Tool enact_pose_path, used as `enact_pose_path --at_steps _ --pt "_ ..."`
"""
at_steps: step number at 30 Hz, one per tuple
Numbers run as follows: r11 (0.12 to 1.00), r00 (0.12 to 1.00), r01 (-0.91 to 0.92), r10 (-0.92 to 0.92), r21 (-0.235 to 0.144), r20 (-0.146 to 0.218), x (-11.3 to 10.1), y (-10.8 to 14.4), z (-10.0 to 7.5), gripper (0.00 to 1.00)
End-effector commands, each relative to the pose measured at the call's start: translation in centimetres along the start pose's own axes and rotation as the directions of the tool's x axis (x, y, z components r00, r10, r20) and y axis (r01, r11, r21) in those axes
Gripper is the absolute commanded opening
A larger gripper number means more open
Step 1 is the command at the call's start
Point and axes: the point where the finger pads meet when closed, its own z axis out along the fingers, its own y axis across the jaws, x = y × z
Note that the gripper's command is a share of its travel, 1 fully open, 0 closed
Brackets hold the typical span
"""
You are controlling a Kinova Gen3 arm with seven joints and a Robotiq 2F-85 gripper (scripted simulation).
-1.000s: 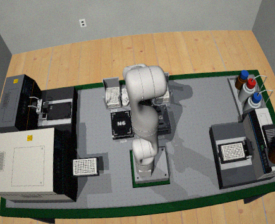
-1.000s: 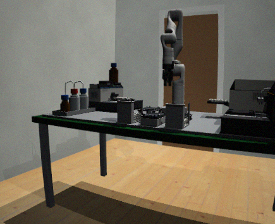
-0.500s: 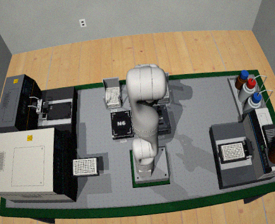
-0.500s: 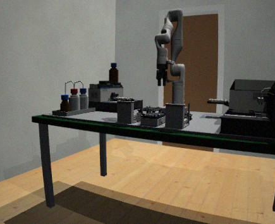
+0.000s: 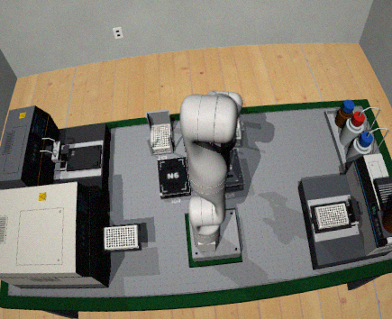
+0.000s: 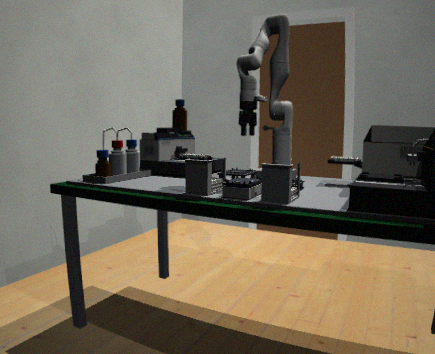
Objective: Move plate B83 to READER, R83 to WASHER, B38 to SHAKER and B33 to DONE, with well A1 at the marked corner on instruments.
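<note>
My gripper [image 6: 247,124] is open and empty. It hangs high above the deck, over the area between the two stack racks; in the top view my own arm [image 5: 208,149] hides it. The left rack [image 5: 159,132] shows a white well plate inside. The other rack [image 5: 237,131] is mostly hidden behind the arm. One white plate [image 5: 122,236] lies on the tray in front of the big white instrument. Another white plate [image 5: 332,215] sits on the grey instrument at the right. Plate labels are too small to read.
The black N6 nest [image 5: 174,177] lies left of the arm, and a second nest [image 5: 236,171] is half hidden behind it. A dark instrument with a dark platform [image 5: 84,155] stands at the back left. Bottles [image 5: 354,126] stand at the back right. Both racks [image 6: 199,176] [image 6: 277,182] rise from the deck.
</note>
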Motion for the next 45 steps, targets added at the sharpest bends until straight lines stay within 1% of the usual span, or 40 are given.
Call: enact_pose_path --at_steps 1,3,15,18,20,35,37,45 --pt "1.0 1.0 0.0 0.0 -0.001 -0.002 -1.3 -0.3 0.0 1.0" --pt "1.0 1.0 0.0 0.0 -0.001 -0.002 -1.3 -0.3 0.0 1.0" --pt "1.0 1.0 0.0 0.0 -0.001 -0.002 -5.2 -1.4 0.0 1.0" --pt "1.0 1.0 -0.001 0.001 -0.001 -0.002 -5.9 -1.6 0.0 1.0" --pt "1.0 1.0 -0.001 0.001 -0.001 -0.002 -5.9 -1.6 0.0 1.0" --pt "1.0 1.0 -0.001 0.001 -0.001 -0.002 -10.7 -3.1 0.0 1.0" --pt "1.0 1.0 -0.001 0.001 -0.001 -0.002 -10.7 -3.1 0.0 1.0" --pt "1.0 1.0 -0.003 0.003 -0.001 -0.002 -13.1 -4.2 0.0 1.0"
